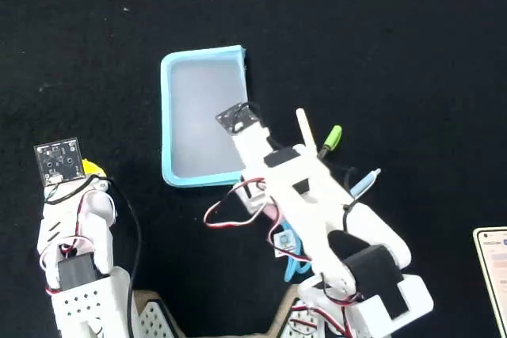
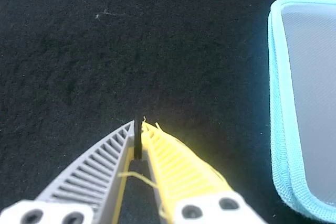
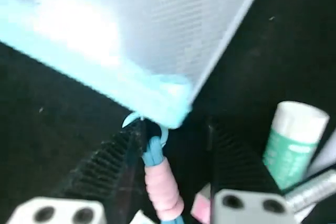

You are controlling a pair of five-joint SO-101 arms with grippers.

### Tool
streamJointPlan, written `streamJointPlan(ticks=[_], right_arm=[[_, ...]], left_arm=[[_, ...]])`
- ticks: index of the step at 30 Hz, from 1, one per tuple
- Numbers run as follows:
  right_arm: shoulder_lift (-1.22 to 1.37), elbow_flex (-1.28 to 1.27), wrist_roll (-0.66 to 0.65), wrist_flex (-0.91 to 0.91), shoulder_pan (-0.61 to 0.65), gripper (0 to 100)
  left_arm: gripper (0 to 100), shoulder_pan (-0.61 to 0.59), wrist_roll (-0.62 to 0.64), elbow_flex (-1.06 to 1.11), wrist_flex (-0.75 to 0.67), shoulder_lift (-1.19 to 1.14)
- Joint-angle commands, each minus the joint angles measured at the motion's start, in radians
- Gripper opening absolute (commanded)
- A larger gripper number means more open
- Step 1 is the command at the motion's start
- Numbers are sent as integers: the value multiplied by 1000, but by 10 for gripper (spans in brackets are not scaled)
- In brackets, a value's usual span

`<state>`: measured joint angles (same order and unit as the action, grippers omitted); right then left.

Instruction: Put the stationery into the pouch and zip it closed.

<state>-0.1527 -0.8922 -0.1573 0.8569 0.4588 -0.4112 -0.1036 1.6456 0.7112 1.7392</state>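
Observation:
The pouch (image 1: 202,116) lies flat on the table, pale blue rim around a grey mesh face. My right gripper (image 3: 176,132) stands open at the pouch's corner (image 3: 168,103). The zipper pull, a blue cord with a pink bead (image 3: 160,182), lies between the black fingers (image 3: 105,166), close to one of them. A green and white glue stick (image 3: 294,140) lies just beside it. Beside the right arm (image 1: 293,187) lie a green highlighter (image 1: 331,137), a white stick (image 1: 305,126) and a blue pen (image 1: 364,184). My left gripper (image 2: 137,127) is shut on nothing, left of the pouch (image 2: 278,103).
The table is covered in black cloth (image 1: 396,61). A phone with a lit screen lies at the right edge. Blue handles (image 1: 295,265) show under the right arm. Red and white wires (image 1: 226,215) loop off that arm near the pouch's front edge.

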Motion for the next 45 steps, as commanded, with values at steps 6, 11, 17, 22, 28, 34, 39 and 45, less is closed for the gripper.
streamJointPlan(ticks=[6, 11, 17, 22, 28, 34, 39, 45], right_arm=[[7, -5, -52, 44, 95, 184], [7, -18, -100, 51, 101, 82], [-25, -1, -100, 69, 43, 11], [-163, 59, -101, 103, -135, 10], [-176, -33, -94, 63, -127, 13], [-81, -58, -72, 66, -11, 119], [-18, -36, -31, 92, 46, 122], [-35, 16, -29, 192, 46, 123]], left_arm=[[30, 12, -11, -12, 3, 2], [30, 12, -11, -12, 3, 2], [30, 10, -11, -12, 3, 2], [30, 12, -11, -12, 3, 2], [30, 12, -11, -12, 2, 2], [30, 8, -11, -12, 2, 2], [30, 5, -11, -12, 3, 2], [30, 5, -11, -12, 3, 2]])
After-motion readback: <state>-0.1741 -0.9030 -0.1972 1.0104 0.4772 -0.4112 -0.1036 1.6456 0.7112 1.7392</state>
